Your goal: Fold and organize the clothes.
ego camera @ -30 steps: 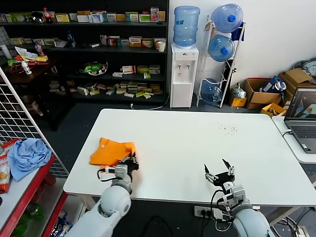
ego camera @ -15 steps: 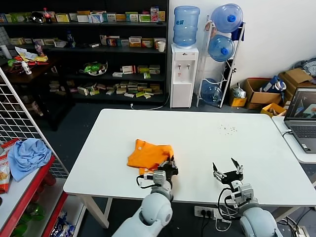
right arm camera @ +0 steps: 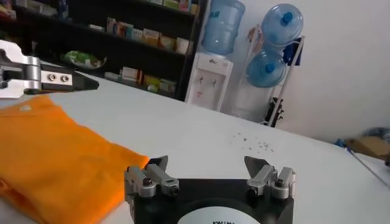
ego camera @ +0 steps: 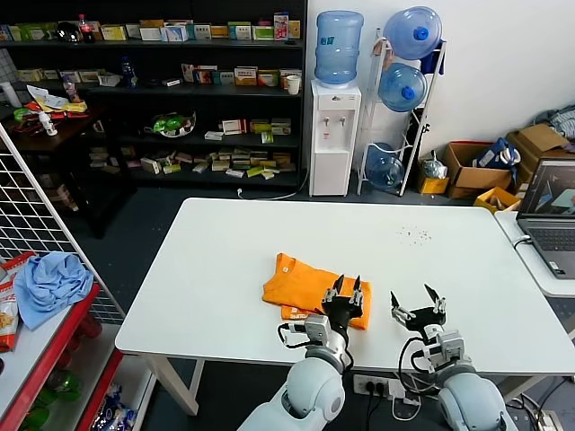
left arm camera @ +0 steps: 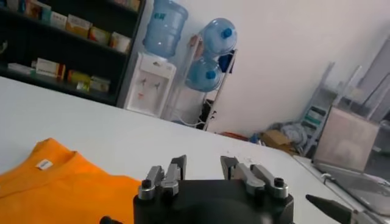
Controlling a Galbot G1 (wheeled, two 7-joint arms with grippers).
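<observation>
We see the folded orange T-shirt [ego camera: 305, 287] at lower centre of the white table [ego camera: 225, 251], long axis left-right, collar end toward frame left. Our left gripper [ego camera: 346, 289] sits released at its right edge, fingers spread. Right gripper [ego camera: 418, 303] hovers open just right, holding nothing.

The T-shirt [ego camera: 310, 286] lies on the table [ego camera: 225, 260], near its front edge, about midway along it. The left gripper [ego camera: 348, 285] sits over the T-shirt's right front corner. The right gripper [ego camera: 415, 303] hangs just right of the T-shirt, beside the left gripper, also near the table's front edge.
</observation>
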